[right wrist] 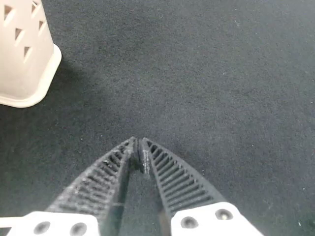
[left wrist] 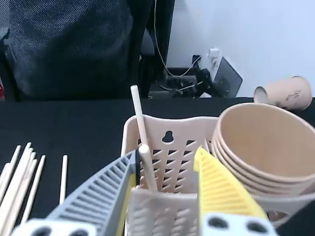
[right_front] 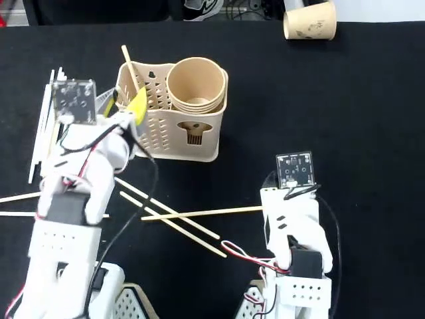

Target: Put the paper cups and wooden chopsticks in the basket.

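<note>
Far left: bundle of wooden chopsticks (right_front: 41,133) on the worktop (right_front: 345,119), long axis running front to back, just beside the left arm.

Left gripper (left wrist: 166,157): jaws spread, straddling the near wall of the basket (right_front: 192,136). Two chopsticks stand tilted in the basket's left compartment, between the jaws. They look to be free of both, though they sit close to the grey one.

Stacked paper cups (right_front: 196,83) sit nested in the right compartment.

Between the arms: three loose chopsticks (right_front: 169,222). Two lie diagonally and one lies nearly crosswise, its right end at the right arm's wrist.

Right gripper (right wrist: 138,145): jaws pressed together, empty, over bare worktop just off the basket's corner.

Far right, at the back edge: one paper cup (right_front: 309,21) on its side, mouth toward the right.

Judgement: the bundle is nearer the left arm. The lone cup is nearer the right arm, well ahead of its jaws.
</note>
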